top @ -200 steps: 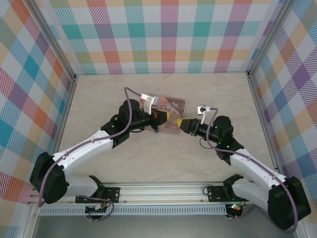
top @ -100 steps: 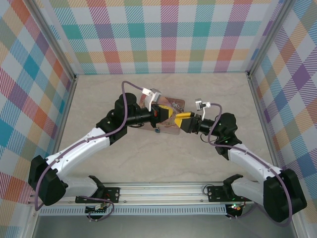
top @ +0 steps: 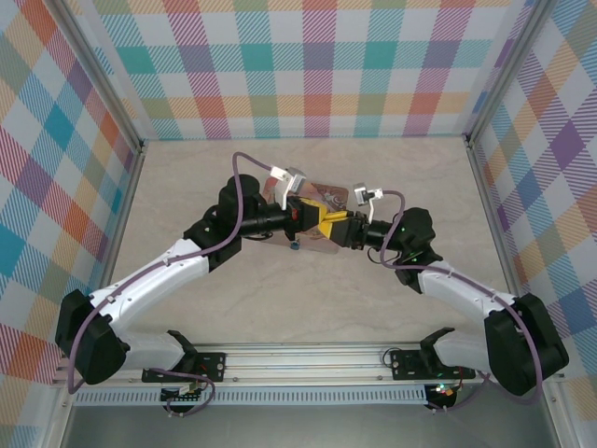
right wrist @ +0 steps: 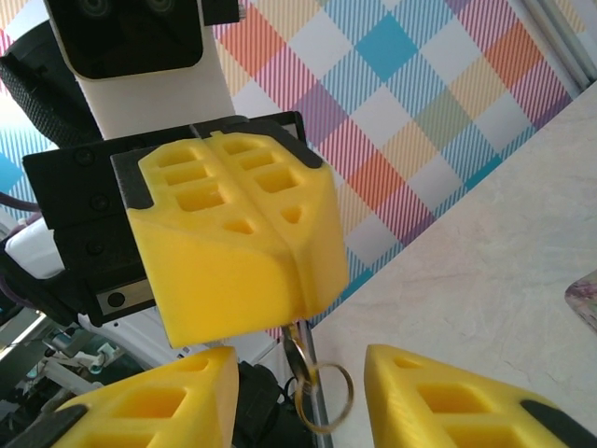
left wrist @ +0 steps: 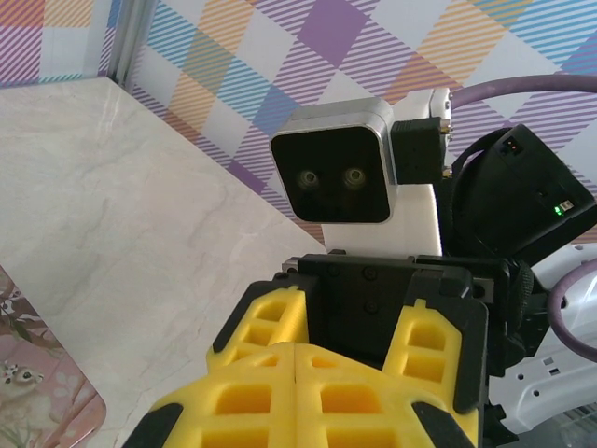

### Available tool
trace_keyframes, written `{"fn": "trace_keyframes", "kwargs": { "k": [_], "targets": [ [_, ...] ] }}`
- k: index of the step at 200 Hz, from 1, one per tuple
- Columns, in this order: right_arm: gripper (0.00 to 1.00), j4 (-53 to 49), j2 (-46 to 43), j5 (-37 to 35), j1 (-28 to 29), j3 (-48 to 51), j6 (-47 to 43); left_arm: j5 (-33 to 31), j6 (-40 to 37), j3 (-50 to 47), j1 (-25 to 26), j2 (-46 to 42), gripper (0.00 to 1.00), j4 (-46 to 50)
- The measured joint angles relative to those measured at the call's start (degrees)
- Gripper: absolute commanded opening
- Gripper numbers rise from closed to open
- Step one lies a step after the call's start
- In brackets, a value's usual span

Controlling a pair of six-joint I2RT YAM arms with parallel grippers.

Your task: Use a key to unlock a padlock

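Top external view: both arms meet above the pink tin [top: 332, 197] at mid-bench [top: 308, 308], with the left gripper [top: 322, 221] and right gripper [top: 343, 227] tip to tip and touching or nearly so. The padlock [top: 293, 245] shows as a tiny blue speck at the tin's near edge, under the left wrist. I cannot tell whether it rests on the tin or the bench. From the right wrist camera, the left fingers [right wrist: 233, 243] are clenched flat together, seam closed. The key [right wrist: 300, 350] hangs from that seam as a slim silvery piece, with a thin wire ring [right wrist: 351, 392] looped on it. The right fingers [right wrist: 448, 392] stand released and wide apart, one on each side of the dangling key, not touching it.
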State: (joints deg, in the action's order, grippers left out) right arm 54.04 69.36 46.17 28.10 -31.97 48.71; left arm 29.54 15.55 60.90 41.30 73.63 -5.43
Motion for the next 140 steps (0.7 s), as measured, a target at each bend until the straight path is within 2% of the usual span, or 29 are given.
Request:
{"fn": "trace_keyframes", "kwargs": {
  "k": [37, 90, 140],
  "targets": [
    [0.26, 0.3, 0.0, -0.1, 0.2, -0.1, -0.2, 0.0, 0.0, 0.0, 0.0, 0.1, 0.0, 0.0],
    [0.26, -2.8, -3.0, -1.8, 0.2, 0.1, -2.5, 0.0, 0.0, 0.0, 0.0, 0.1, 0.0, -0.2],
    [0.18, -4.2, -3.5, -2.3, 0.1, 0.2, -2.9, 0.0, 0.0, 0.0, 0.0, 0.1, 0.0, -0.1]
  ]
}}
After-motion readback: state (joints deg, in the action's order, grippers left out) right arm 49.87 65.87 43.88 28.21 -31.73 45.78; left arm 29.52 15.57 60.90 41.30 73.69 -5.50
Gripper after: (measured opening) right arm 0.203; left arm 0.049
